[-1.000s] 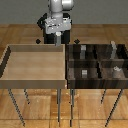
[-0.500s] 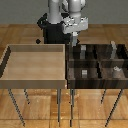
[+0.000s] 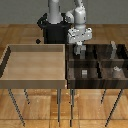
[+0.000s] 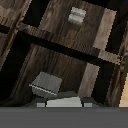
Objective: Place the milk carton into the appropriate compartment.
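In the exterior view, the claw (image 3: 80,51) hangs over the back part of the dark wooden box with compartments (image 3: 98,80). A second ago it was farther toward the exterior view's left, by the robot's dark base (image 3: 51,31); half a second ago it was already closer. Now it sits above a back compartment. A pale thing shows between its fingers (image 3: 77,50), and this looks like the milk carton (image 3: 80,49) (it is small and blurry here). The light wooden tray (image 3: 34,79) lies well off toward the exterior view's left of the claw. A little grey block (image 3: 84,73) sits in a compartment nearer the camera than the claw, and another grey piece (image 3: 116,70) rests well apart toward the exterior view's right.

In the wrist view, a whitish-grey box, the milk carton (image 4: 46,83), shows close up by the claw's body, over a dark plank floor. A small grey block (image 4: 76,15) lies in the next compartment, past a wooden divider (image 4: 75,50). The claw seems closed on the carton, though the fingertips are hard to see.
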{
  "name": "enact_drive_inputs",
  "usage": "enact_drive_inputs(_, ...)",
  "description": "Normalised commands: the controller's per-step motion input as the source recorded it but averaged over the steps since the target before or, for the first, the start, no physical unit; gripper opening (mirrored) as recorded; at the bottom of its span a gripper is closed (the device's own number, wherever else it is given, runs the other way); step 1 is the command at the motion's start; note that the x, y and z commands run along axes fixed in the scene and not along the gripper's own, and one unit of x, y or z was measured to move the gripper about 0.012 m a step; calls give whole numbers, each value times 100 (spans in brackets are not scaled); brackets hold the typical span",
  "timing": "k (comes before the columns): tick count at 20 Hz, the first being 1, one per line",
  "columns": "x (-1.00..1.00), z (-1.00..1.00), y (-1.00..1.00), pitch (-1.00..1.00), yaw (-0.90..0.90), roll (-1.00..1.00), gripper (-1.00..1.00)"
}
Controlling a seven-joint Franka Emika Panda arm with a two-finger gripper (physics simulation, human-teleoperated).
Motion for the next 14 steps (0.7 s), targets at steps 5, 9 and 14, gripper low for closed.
enact_drive_inputs(5, 0, -60, 0, 0, 0, 0, 100)
enact_drive_inputs(9, 0, 0, 0, 0, 0, 0, 100)
enact_drive_inputs(14, 0, 20, 0, 0, 0, 0, 100)
